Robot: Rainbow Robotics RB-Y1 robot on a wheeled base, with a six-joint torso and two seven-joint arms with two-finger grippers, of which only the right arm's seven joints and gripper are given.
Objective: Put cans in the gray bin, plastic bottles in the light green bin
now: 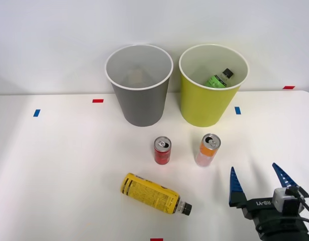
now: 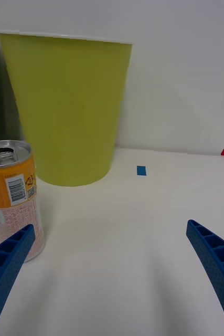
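A short red can (image 1: 162,150) and a taller orange and white can (image 1: 208,149) stand upright on the white table in front of the bins. The gray bin (image 1: 139,95) is at the back left, the light green bin (image 1: 207,100) beside it on the right. A green-label plastic bottle (image 1: 218,79) lies inside the light green bin. A yellow-label plastic bottle (image 1: 154,194) lies on its side near the front. My right gripper (image 1: 260,181) is open, low at the front right, a little right of and nearer than the orange can (image 2: 12,197). The light green bin (image 2: 64,105) rises beyond it.
Small blue (image 1: 237,110) and red (image 1: 98,101) tape marks dot the table (image 1: 54,165). A white wall stands close behind the bins.
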